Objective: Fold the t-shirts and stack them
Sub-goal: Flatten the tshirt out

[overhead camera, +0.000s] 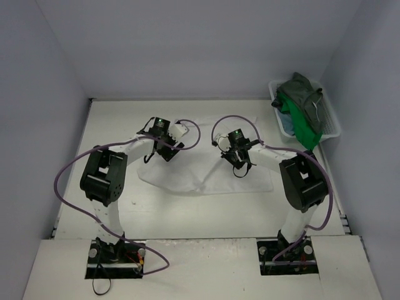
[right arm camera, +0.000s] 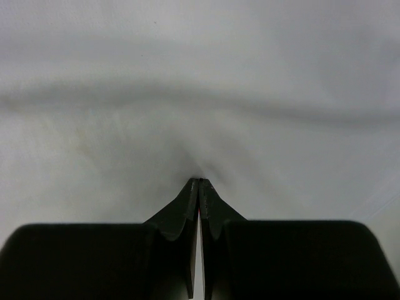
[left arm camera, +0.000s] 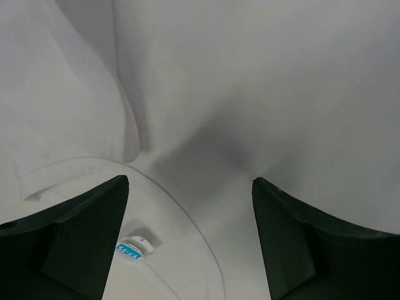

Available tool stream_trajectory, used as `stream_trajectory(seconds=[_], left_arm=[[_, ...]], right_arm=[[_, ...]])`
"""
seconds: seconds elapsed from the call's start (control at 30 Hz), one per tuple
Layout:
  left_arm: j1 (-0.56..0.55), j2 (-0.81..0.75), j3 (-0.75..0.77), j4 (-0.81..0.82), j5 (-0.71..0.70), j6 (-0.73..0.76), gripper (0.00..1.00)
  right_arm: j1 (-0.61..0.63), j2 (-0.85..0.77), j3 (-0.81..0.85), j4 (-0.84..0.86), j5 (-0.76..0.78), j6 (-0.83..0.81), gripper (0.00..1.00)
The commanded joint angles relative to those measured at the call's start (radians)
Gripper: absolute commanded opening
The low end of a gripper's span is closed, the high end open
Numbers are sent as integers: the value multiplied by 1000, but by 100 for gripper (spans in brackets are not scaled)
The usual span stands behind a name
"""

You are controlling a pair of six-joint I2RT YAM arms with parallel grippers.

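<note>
In the middle of the flat white surface [overhead camera: 206,219], a soft, matt white t-shirt [overhead camera: 206,178] lies spread out, its long axis running left to right and its near edge rumpled into an uneven curve. In the left wrist view the cloth is smooth, with a hemmed short sleeve [left arm camera: 62,131] folded over at the left and the rounded collar [left arm camera: 187,219] curving beneath the camera, a small blue-and-white label [left arm camera: 134,245] sewn inside it. The neck end therefore sits under the left arm, at the left part of the garment.

The left tool [left arm camera: 189,187] points down over the collar with its dark, blunt fingers [left arm camera: 87,237] spread wide apart and nothing between them. Its arm rises from the near-left base, elbow bent, forearm reaching far and to the right, with a purple cable [overhead camera: 69,181] looping beside it.

The right tool [right arm camera: 199,182] is pressed together, its tapered black tips meeting on a pinch of the white t-shirt, where soft creases converge on them. That arm mirrors the other, reaching far and to the left from the near-right base.

At the far right a white plastic mesh basket [overhead camera: 334,128] holds a crumpled dark grey-green t-shirt [overhead camera: 306,100] on top of a bright green t-shirt [overhead camera: 306,131] that drapes over the near rim; a sliver of teal-blue cloth [overhead camera: 288,124] shows beside them
</note>
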Motion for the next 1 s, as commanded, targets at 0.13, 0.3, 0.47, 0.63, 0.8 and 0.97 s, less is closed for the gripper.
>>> stream_trajectory(seconds=[0.13,0.3,0.47,0.63,0.8,0.97], left_arm=[[-2,-64,60,-228,80,23,71],[-2,-129,12,-348,137,53,69],[-2,-193,-37,-452,210,79,68],[-2,-239,-103,-531,313,112,68],[-2,-219,-146,-638,382,171,61],[2,-313,-146,-542,317,136,56]], right_arm=[[-7,20,-3,-66,-34,-58,0],[-5,-52,-54,-129,-38,-102,0],[1,-141,-92,-232,-57,-168,0],[4,-211,-115,-304,-68,-210,0],[4,-281,-154,-319,-75,-237,0],[-5,-285,-126,-318,-81,-224,0]])
